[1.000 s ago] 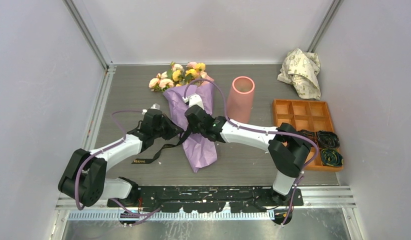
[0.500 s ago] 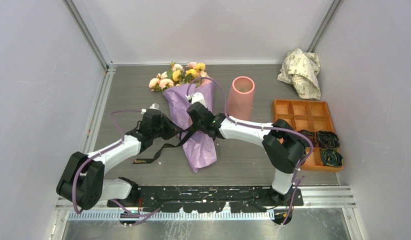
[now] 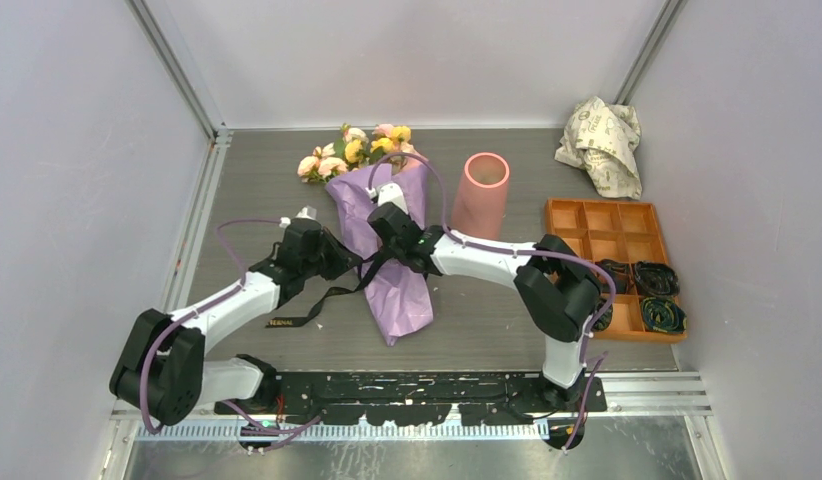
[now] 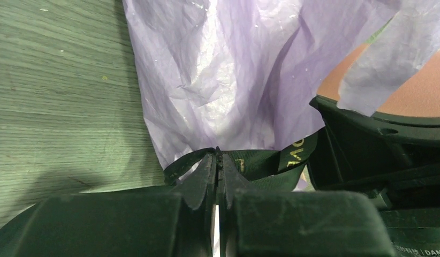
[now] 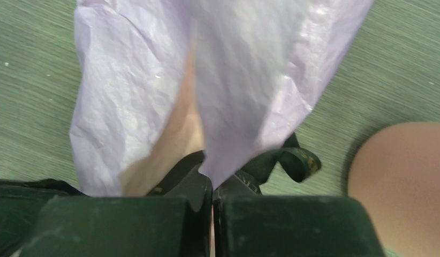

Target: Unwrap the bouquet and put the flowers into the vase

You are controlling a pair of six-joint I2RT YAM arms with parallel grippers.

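Right hand [image 5: 212, 187] has shut, seemingly on the crinkled lilac bouquet [image 5: 143, 91]; left hand [image 4: 218, 160] pinches ribbon [image 4: 252, 160].

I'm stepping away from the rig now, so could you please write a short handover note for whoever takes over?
Left gripper: shut on the black ribbon.
Right gripper: shut on an edge of the lilac paper.
Bouquet lies wrapped on the table, flowers pointing away; vase stands upright to its right, empty.
Done: both grips taken.
Left: pull the ribbon free, open the paper, put the flowers into the vase.
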